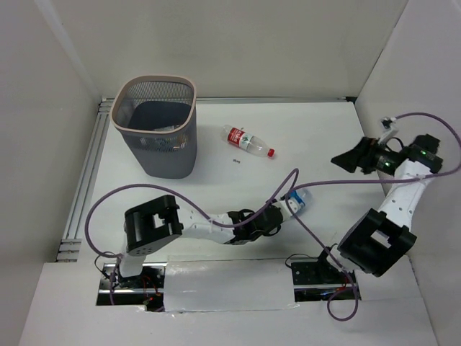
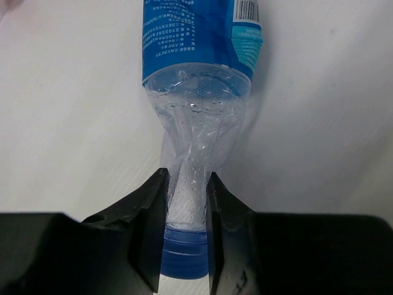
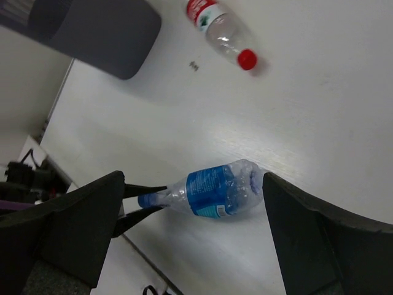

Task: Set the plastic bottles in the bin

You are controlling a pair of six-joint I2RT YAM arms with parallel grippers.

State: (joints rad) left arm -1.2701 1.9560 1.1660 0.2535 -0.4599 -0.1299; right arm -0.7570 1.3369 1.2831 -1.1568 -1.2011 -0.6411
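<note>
In the left wrist view the blue-labelled bottle runs off the top edge, so its base is unseen. Its label print is too small to read, and the fingers of the left gripper cover both sides of its blue cap. From above, most of that bottle is hidden behind the same gripper. In the right wrist view the red-labelled bottle is blurred and clipped by the top edge. The bin there is only a blurred dark wall cut off at the top, and a dark speck on the table is too small to identify. In the overhead view a pale shape inside the bin cannot be made out.
</note>
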